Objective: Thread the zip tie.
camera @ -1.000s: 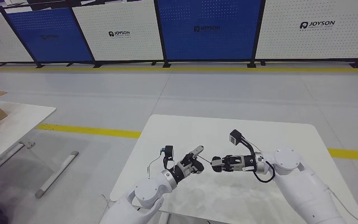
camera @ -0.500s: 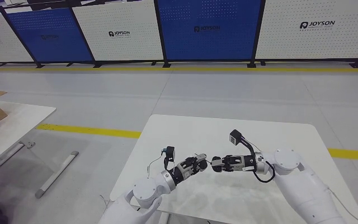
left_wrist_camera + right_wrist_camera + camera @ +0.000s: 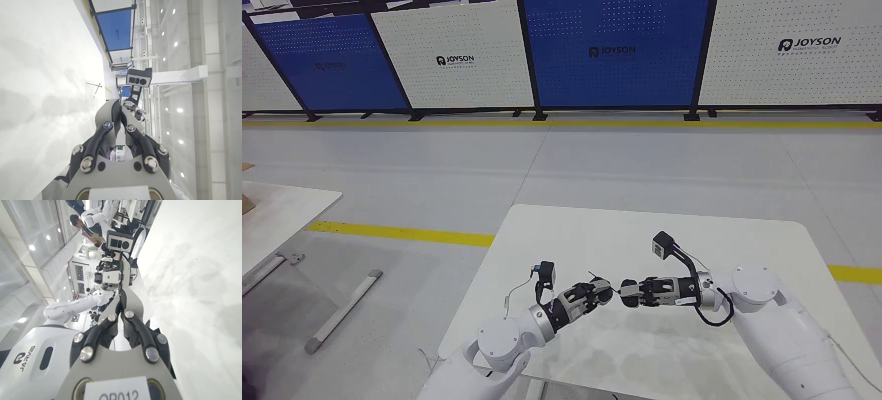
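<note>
Black fingers of your left gripper (image 3: 599, 292) are clenched, seemingly on the zip tie (image 3: 610, 289), a thin strand held above the table (image 3: 722, 250); your right gripper (image 3: 623, 293), just beside, pinches its other end. Line tip and head up squarely before pushing; a twist would likely miss.

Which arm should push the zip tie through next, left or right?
Probably left. The left tool and right tool seem to pinch the zip tie tip to tip, and its end pokes out beside the left one, so left could feed it.
</note>
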`<action>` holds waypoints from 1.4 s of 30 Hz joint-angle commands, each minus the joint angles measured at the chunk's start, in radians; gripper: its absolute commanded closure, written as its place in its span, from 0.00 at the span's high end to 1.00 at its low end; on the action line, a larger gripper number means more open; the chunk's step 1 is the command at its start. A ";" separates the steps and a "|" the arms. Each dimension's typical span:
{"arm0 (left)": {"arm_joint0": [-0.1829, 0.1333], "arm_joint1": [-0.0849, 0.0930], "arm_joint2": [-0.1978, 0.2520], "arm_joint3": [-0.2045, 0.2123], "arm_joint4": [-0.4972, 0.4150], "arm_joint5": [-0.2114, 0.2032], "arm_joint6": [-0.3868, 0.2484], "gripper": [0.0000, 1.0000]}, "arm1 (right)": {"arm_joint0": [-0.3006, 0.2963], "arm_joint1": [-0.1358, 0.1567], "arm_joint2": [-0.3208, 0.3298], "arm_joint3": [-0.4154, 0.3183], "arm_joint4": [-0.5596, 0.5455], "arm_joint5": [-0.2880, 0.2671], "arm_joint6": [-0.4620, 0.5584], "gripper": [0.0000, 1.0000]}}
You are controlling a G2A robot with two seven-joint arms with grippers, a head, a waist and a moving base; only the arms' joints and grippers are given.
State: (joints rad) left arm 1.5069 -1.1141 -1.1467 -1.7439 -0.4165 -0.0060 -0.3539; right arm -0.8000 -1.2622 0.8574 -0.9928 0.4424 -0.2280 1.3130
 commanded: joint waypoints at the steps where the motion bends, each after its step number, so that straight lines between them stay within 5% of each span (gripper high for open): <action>1: 0.001 0.000 0.000 0.000 0.000 -0.002 0.001 0.00 | 0.000 0.000 0.000 0.000 0.000 0.000 0.000 0.00; 5: 0.003 0.000 -0.002 -0.001 0.000 -0.006 0.006 0.00 | -0.014 0.001 0.003 -0.017 -0.005 0.003 -0.030 0.01; 6: 0.003 -0.001 -0.002 -0.001 0.000 -0.007 0.006 0.00 | -0.021 0.003 0.007 -0.026 -0.007 0.006 -0.036 0.28; 7: 0.003 -0.001 -0.003 -0.001 0.000 -0.008 0.008 0.00 | -0.027 0.006 0.014 -0.037 -0.010 0.009 -0.039 0.43; 12: 0.002 -0.002 -0.004 0.001 0.013 -0.002 0.038 0.00 | -0.057 0.021 0.046 -0.074 -0.018 0.014 -0.043 0.91; 18: -0.001 -0.007 0.006 -0.001 0.050 0.007 0.110 0.00 | -0.098 0.039 0.093 -0.117 -0.020 0.009 -0.054 1.00; 25: -0.026 -0.020 0.023 -0.008 0.145 0.109 0.333 0.00 | -0.185 0.075 0.193 -0.196 -0.017 -0.053 -0.057 1.00; 28: -0.032 -0.022 0.033 -0.004 0.160 0.142 0.339 0.00 | -0.212 0.088 0.222 -0.234 -0.054 -0.058 -0.068 1.00; 42: -0.032 -0.022 0.033 -0.004 0.160 0.142 0.339 0.00 | -0.212 0.088 0.222 -0.234 -0.054 -0.058 -0.068 1.00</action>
State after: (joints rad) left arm 1.4753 -1.1362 -1.1135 -1.7480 -0.2561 0.1359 -0.0151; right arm -1.0122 -1.1743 1.0798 -1.2267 0.3882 -0.2855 1.2451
